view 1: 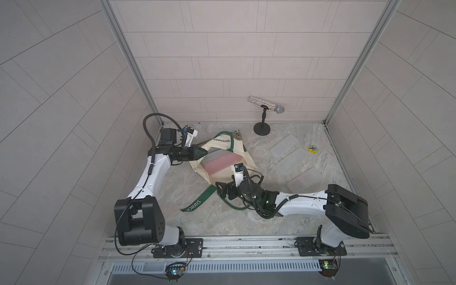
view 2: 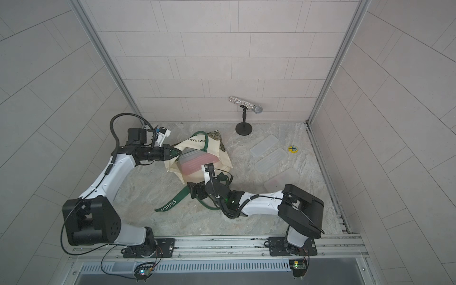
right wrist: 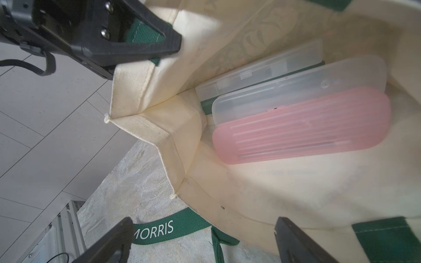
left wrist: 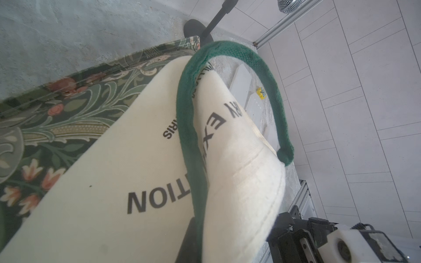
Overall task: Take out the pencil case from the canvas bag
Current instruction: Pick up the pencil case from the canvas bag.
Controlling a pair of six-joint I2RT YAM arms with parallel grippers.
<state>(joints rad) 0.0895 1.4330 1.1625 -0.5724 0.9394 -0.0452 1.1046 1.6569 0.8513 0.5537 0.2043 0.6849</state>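
Evidently early: canvas bag (view 1: 218,174) held open by left claw (view 1: 202,153), clamped on rim; pencil case (right wrist: 300,127) inside, ungrasped; right claw (right wrist: 204,224) wide apart, empty.

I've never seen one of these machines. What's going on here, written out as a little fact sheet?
Bag: cream canvas bag lying on the table, mouth open
Left gripper: shut on the bag's rim by a green handle, holding the mouth open
Right gripper: open, at the bag's mouth, holding nothing
Inside the bag: pink pencil case, two clear cases
Outside the bag: three more cases, microphone on a stand, small yellow item
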